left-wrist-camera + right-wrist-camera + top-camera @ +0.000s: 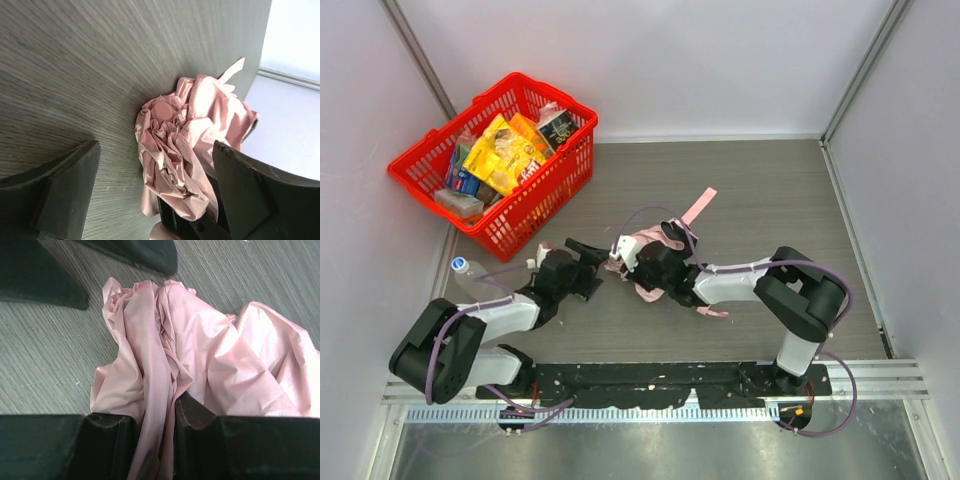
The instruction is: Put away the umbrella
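Umbrella [200, 355] fabric lies loose and bunched on surface [770, 200]; right gripper [155, 425] pinches a fold, left gripper [155, 150] spread wide; tidying and stowing not yet done.

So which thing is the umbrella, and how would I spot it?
Start at the grey wood-grain table and look to its middle, right of the red plastic basket. The crumpled pale pink fabric umbrella lies there, pinched in the right arm's tool. Nothing else here is soft, pink and rumpled: the basket holds stiff bright packets.
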Available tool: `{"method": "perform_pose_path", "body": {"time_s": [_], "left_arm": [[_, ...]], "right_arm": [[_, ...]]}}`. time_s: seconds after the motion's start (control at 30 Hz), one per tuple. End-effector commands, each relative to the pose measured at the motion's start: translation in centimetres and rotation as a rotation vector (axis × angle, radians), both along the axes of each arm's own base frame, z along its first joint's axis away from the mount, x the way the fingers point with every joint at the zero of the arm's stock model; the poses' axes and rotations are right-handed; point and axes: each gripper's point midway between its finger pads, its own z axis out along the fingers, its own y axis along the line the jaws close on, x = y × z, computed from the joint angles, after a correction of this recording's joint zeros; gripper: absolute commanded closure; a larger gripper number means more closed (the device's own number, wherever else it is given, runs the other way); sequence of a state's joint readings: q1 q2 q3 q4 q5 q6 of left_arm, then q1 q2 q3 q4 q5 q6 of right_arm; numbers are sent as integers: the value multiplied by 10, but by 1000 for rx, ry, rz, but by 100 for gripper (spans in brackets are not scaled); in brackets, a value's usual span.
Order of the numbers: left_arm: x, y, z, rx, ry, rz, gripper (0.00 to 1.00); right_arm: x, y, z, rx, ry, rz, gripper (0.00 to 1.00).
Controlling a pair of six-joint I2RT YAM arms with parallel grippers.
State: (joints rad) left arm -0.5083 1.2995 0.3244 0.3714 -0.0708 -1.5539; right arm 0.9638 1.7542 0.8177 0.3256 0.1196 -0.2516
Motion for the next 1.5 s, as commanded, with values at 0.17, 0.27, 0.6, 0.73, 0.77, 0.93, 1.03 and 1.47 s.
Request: {"method": "perform_pose_path", "body": {"time_s": [0.17,0.27,0.6,0.73,0.77,0.93,1.03,1.47], "left_arm": [[-3,-10,25,11,-185,-186,0],[-12,-15,21,-4,-162,-230,0],[-16,-29,-4,-53,-42,-140,0],[-2,-37,-8,-68,-53,-66,0],[-1,-37,-12,-65,-39,-45,1],[6,-23,-29,59,-23,79,5],[7,-14,-43,149,17,119,11],[7,-2,-80,394,76,67,22]], "right_arm": [[-51,-35,-58,145,606,-56,99],[-44,-41,-64,205,764,-131,99],[-46,-38,-88,299,1097,-197,99],[-49,-39,-89,347,1176,-184,99],[-50,-39,-91,351,1192,-185,99],[-52,-40,-87,382,1248,-155,99],[-54,-36,-84,397,1268,-124,99],[-64,-23,-68,342,1243,43,99]]}}
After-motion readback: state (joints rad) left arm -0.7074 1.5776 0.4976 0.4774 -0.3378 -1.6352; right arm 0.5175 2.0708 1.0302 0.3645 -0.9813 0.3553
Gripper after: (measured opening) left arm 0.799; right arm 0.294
